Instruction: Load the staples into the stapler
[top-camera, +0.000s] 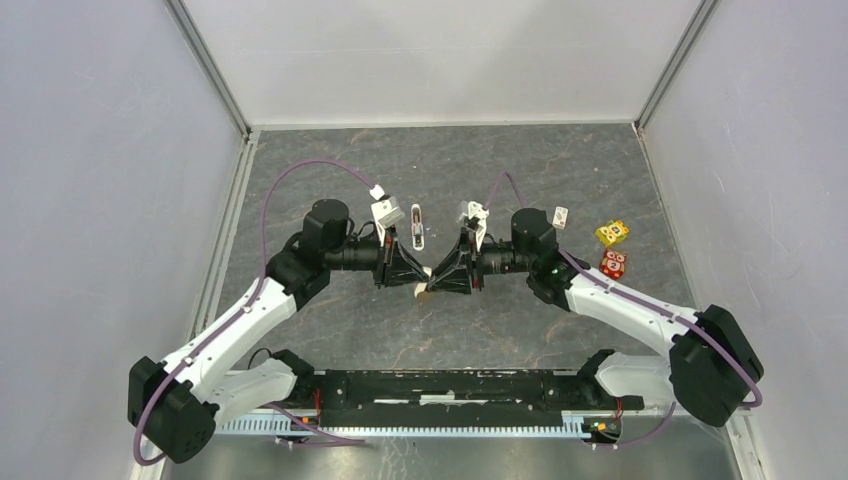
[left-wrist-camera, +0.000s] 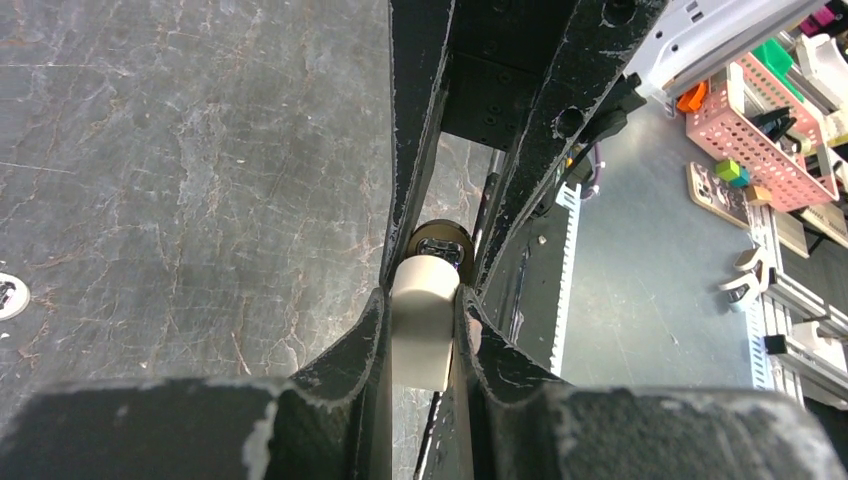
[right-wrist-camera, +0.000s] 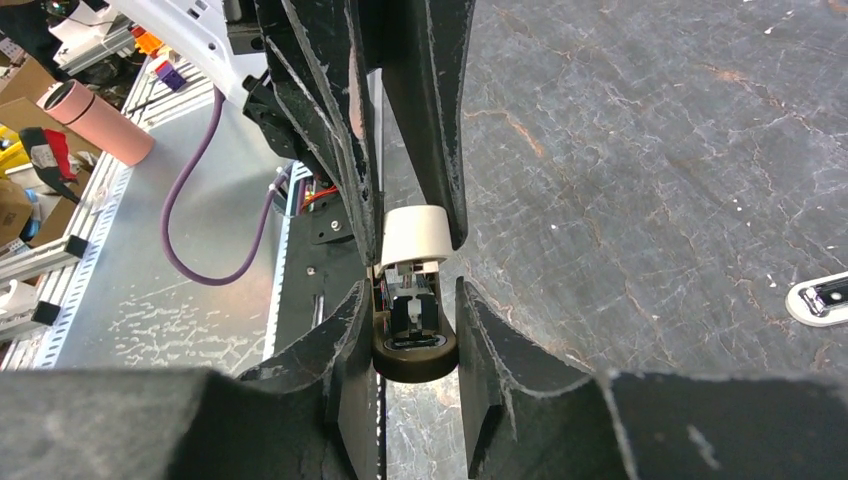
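Stapler (right-wrist-camera: 415, 232) bridges left end effector (left-wrist-camera: 420, 292) and right end effector (right-wrist-camera: 413, 290) lengthwise.

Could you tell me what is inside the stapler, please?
The stapler gapes between its white top and brown base, showing a dark metal channel. Whether staples lie inside is too dark and small to tell.

Overhead view; both wrist views close on stapler (left-wrist-camera: 422, 320).
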